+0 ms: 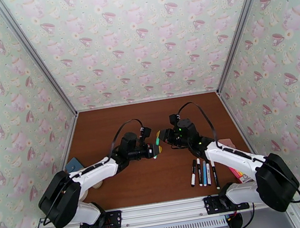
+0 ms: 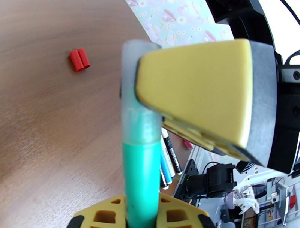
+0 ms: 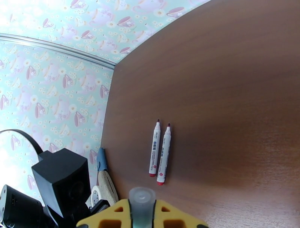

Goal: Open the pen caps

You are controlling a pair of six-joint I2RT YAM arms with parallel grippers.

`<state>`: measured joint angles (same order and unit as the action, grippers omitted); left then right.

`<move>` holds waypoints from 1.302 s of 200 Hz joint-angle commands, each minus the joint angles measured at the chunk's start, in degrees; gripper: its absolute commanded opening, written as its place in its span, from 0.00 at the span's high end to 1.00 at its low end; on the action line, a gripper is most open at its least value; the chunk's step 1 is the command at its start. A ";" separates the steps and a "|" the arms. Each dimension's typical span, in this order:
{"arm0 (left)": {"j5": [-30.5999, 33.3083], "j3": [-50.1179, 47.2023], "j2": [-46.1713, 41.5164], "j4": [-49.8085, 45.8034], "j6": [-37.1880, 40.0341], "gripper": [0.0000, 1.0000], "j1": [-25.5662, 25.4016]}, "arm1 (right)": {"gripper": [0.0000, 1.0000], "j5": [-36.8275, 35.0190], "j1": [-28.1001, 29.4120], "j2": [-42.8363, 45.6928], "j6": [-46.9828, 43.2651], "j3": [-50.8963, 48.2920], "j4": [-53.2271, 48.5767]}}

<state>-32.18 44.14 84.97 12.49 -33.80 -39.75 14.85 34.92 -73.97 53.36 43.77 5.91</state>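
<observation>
Above the middle of the brown wooden table [image 1: 149,112] the two arms meet tip to tip, sharing one slim green plastic marker [image 2: 140,176]. The left gripper [image 1: 154,150] is closed tight on the green barrel; in its own wrist view the barrel rises between the yellow fingers of that gripper [image 2: 141,215]. The marker's frosted translucent plastic cap [image 2: 139,120] sits on the end of the barrel. A broad yellow pad [image 2: 195,86] of the right gripper [image 1: 162,136] presses against its side. From the right wrist the round end of the cap [image 3: 141,197] shows clamped between the yellow fingers of the right gripper [image 3: 141,214], whose jaws are narrow around it. Two stubby red plastic caps [image 2: 79,60] lie side by side and touching on the bare wood, well apart from the held marker. Two white markers with red ends [image 3: 154,149] lie parallel and just beside each other, their tips bare. Near the right arm's base a row of slim capped markers [image 1: 204,172], white, black and blue, lies side by side on the table. A pink and orange highlighter pack [image 1: 237,173] lies just to their right.
</observation>
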 commanded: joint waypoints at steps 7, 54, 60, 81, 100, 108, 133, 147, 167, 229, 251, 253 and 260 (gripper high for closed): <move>1.44 -0.14 -1.74 -1.18 4.94 0.99 0.19 | 0.78 1.64 -0.86 1.92 -0.10 -0.18 0.34; -3.77 -0.42 -2.44 -1.96 9.29 0.99 0.03 | 0.66 13.66 -4.94 0.90 -1.42 0.71 1.61; -4.02 -0.20 -2.44 -2.40 9.65 0.99 -0.06 | 0.65 14.35 -5.03 0.62 -1.94 1.11 0.83; -3.63 0.25 -2.62 -3.35 10.33 0.99 -0.27 | 0.63 15.27 -5.03 0.10 -2.91 1.73 -0.77; -3.44 0.64 -2.32 -3.61 10.42 0.99 -0.48 | 0.62 15.97 -5.04 -0.32 -2.83 1.76 -0.42; -3.41 1.02 -2.01 -3.83 10.49 1.00 -0.68 | 0.61 16.29 -5.08 -0.51 -2.83 1.65 0.08; -3.01 2.09 -1.13 -4.59 10.77 1.00 -1.60 | 0.61 16.61 -4.90 -1.09 -2.72 1.82 0.48; -2.59 2.55 -0.73 -4.73 10.77 1.00 -2.05 | 0.61 16.61 -4.67 -1.35 -2.43 1.70 1.18; -1.76 2.79 -0.42 -4.89 10.71 1.00 -2.65 | 0.62 16.62 -4.20 -1.91 -2.19 1.84 1.56; -0.08 3.76 -0.17 -6.29 10.50 1.00 -3.36 | 0.67 14.34 -3.86 -1.47 -1.47 0.70 3.64; 0.80 3.86 -0.55 -7.02 10.97 1.00 -3.76 | 0.68 14.41 -3.84 -1.65 -1.32 0.20 4.50; 0.76 3.89 -0.47 -6.97 10.96 1.00 -3.74 | 0.68 14.68 -3.92 -1.69 -1.20 0.12 4.82; 0.81 4.22 -0.22 -7.19 11.03 1.00 -3.69 | 0.68 15.10 -3.86 -1.54 -0.90 -0.15 5.48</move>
<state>-32.67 46.52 84.07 6.42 -23.75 -43.00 30.20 30.74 -76.40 51.88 43.88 8.14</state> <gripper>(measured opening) 0.171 0.319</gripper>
